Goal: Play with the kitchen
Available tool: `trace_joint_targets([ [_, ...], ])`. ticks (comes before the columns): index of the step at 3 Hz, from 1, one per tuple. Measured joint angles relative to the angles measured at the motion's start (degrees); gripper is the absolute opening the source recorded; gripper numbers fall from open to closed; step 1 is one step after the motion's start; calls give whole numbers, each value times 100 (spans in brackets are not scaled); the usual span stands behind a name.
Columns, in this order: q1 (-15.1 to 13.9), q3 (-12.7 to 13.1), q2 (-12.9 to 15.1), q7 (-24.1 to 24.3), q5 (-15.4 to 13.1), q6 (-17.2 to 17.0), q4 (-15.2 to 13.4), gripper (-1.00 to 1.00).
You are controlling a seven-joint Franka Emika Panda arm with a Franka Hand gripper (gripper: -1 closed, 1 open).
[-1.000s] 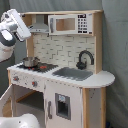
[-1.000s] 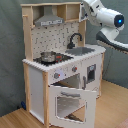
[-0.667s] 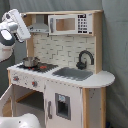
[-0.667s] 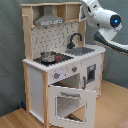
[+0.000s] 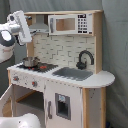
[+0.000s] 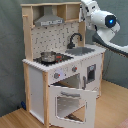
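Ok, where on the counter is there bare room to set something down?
The rounded counter end right of the sink in the first exterior view is bare. The sink basin looks empty too. The stovetop is crowded: the pot sits on it. The faucet borders the sink's back edge.

arm (image 6: pixel 102 22): white, glossy, built of rounded links
joint housing, second exterior view: bulbous white shell with a dark round cap; a small blue light glows on the cap
lower link (image 6: pixel 116 46): smooth white tube with a dark band along its underside
seams: dark grey rings where the white links meet
arm (image 5: pixel 12 31), first exterior view: white shells with dark grey to black joint sections between them
wrist end (image 5: pixel 22 22): blocky white part with a black section behind it
base shell (image 5: pixel 20 121): broad, rounded, white, at the bottom edge of the first exterior view
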Motion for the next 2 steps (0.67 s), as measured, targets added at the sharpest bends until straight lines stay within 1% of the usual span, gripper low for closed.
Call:
trace_joint_targets([
  [1,-55,9,-154,450,-1,-489,111,100],
  [2,-207,23,-278,867,-11,-954,351,100],
])
